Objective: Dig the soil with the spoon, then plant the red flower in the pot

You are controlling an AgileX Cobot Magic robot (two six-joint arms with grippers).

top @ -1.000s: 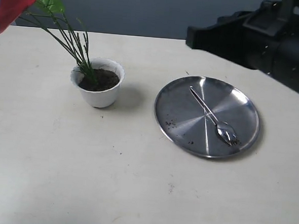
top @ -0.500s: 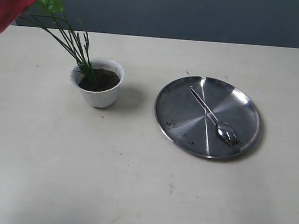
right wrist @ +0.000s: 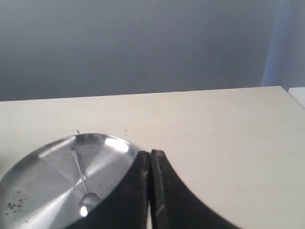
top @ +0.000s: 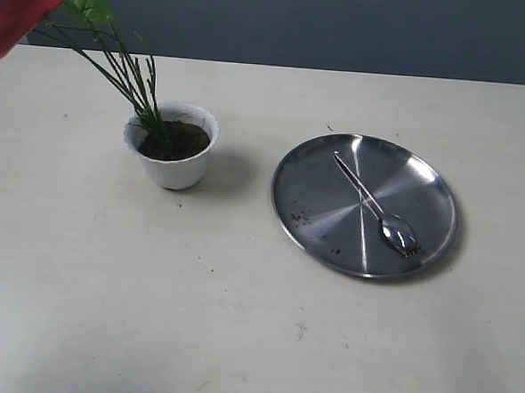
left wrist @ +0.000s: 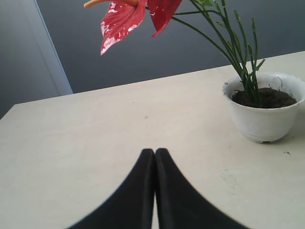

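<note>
While the exterior view shows neither arm, each wrist view shows its own tool: left tool [left wrist: 154, 155] with both black fingers pressed together, tips meeting, holding nothing; right tool [right wrist: 150, 155] likewise closed and empty

Far left of the desk [top: 105, 285]: red flower [top: 23, 8] leaning out to the left, its thin green stems rooted in the soil [top: 179, 140] inside the pot [top: 171, 146]. Pot upright, white, scalloped rim. Left wrist view adds the glossy sheen on the petal and an orange spike beside it, details too small in the exterior view

Right of the pot, well apart: round steel plate [top: 308, 177], spoon [top: 373, 205] lying diagonally on it, bowl toward the near right rim. Dark soil crumbs on the plate and by the spoon bowl

Pot stands beyond the left tool, off to one side, not touching. Plate rim only looks close to the right tool's tips; not touching

Desk pale cream, faintly speckled; blue-grey wall behind
</note>
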